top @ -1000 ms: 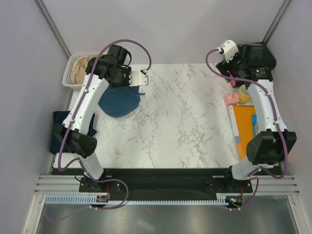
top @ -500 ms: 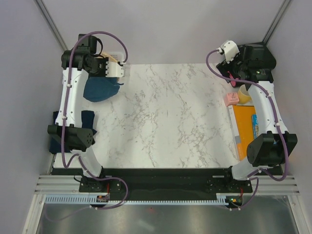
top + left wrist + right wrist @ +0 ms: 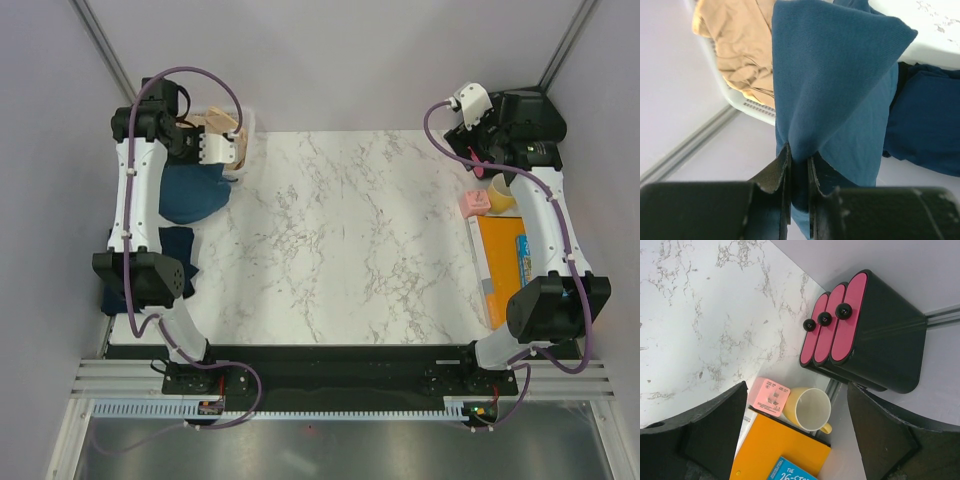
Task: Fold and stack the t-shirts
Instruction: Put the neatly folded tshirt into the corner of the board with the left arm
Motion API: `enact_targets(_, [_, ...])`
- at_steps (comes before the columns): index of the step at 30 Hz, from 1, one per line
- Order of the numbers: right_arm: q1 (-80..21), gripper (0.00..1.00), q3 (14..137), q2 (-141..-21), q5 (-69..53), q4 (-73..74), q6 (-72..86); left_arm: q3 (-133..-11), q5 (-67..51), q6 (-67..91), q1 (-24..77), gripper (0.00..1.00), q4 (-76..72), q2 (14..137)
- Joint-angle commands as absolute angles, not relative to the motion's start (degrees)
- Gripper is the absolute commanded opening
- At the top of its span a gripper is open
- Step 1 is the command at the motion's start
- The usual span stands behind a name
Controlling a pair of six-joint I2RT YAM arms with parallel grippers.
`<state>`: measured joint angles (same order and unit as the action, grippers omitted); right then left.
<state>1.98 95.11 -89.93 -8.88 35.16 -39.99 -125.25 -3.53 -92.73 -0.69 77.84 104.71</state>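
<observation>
Teal-blue t-shirt (image 3: pixel 830 90), one fold gripped in the left pincer (image 3: pixel 799 160), cloth beyond its tips; right pincer (image 3: pixel 796 386) released.

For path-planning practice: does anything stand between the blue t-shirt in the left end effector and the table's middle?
Nothing visible does. The left end effector pinches the blue t-shirt at the far-left edge of the table; only bare marble lies between.

The left gripper (image 3: pixel 230 156) hovers at the white basket (image 3: pixel 246 124), with a teal-blue t-shirt (image 3: pixel 190 192) drooping from it. Just past the gripper, a beige t-shirt (image 3: pixel 214 121) lies in the basket. Back toward that arm's base, a navy t-shirt (image 3: pixel 176 246) lies beside the marble table (image 3: pixel 340 230) edge.
</observation>
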Motion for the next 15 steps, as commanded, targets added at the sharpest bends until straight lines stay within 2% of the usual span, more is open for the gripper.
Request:
enact_targets(1, [1.85, 0.88, 98.70, -90.17, -8.96, 35.42, -38.06, -123.05, -1.85, -95.36, -2.90, 0.02, 75.77, 102.57])
enact_targets(8, [1.85, 0.88, 100.63, -91.84, -9.93, 36.03, -36.83, -115.33, -2.20, -95.45, -6.50, 0.02, 70.76, 98.79])
enact_targets(15, [1.84, 0.88, 103.01, -93.25, -10.81, 36.65, -35.95, -113.91, -1.59, -94.75, -9.14, 0.02, 68.91, 98.35])
